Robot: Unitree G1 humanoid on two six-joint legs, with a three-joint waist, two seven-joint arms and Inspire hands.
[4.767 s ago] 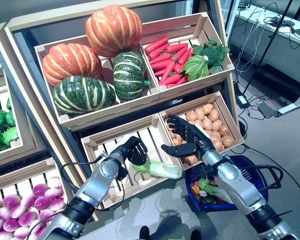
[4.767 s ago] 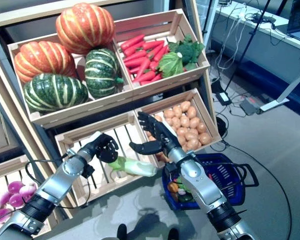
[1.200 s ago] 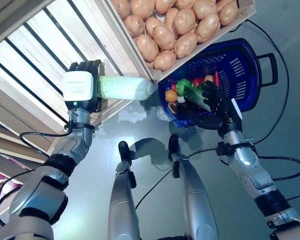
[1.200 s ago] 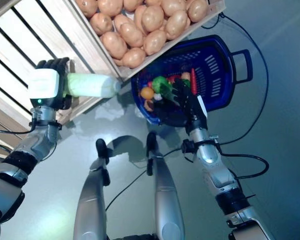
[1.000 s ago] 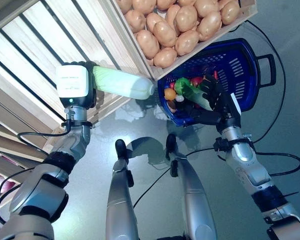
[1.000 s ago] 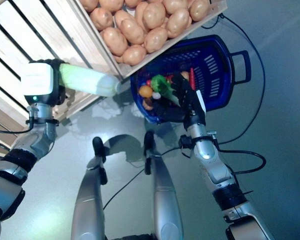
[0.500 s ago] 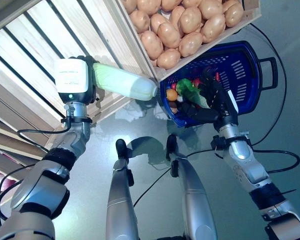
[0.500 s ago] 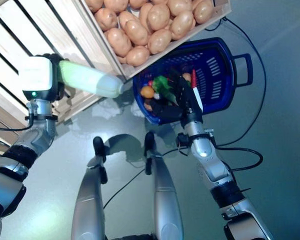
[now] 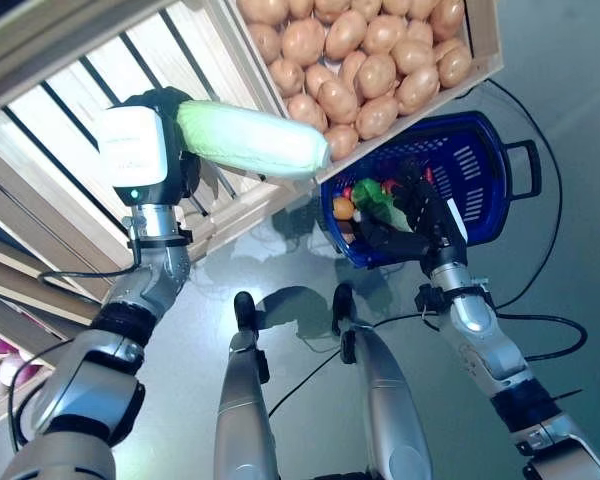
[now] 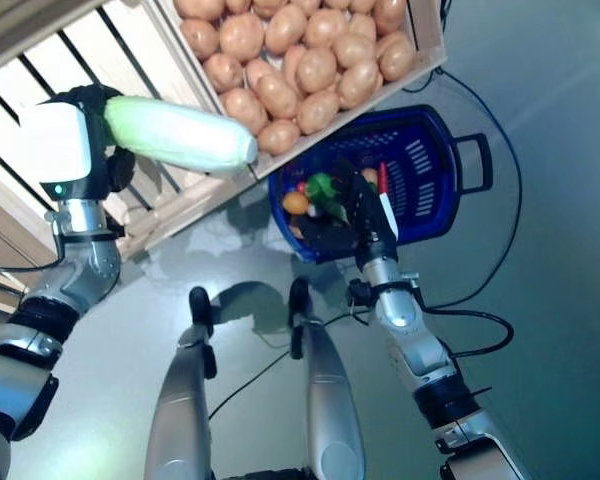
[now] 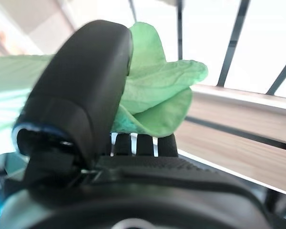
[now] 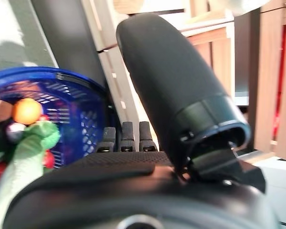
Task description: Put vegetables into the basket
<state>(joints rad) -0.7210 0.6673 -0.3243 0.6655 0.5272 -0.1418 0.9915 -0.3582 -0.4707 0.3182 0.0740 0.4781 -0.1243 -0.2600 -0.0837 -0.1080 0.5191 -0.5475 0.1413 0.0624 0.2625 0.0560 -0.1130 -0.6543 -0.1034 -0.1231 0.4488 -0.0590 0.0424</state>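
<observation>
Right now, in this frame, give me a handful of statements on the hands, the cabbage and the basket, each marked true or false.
1. The left hand is curled round a pale green napa cabbage. True.
2. The cabbage already lies in the blue basket. False: it is held up in front of the wooden crates, beside the potatoes.
3. The right hand is at the basket. True: it sits over the near rim, by the vegetables inside.
4. The basket is empty. False: it holds leafy greens and small orange and red pieces.
5. The right hand holds a potato. False: no potato shows in it; the potatoes are all in their crate.
</observation>
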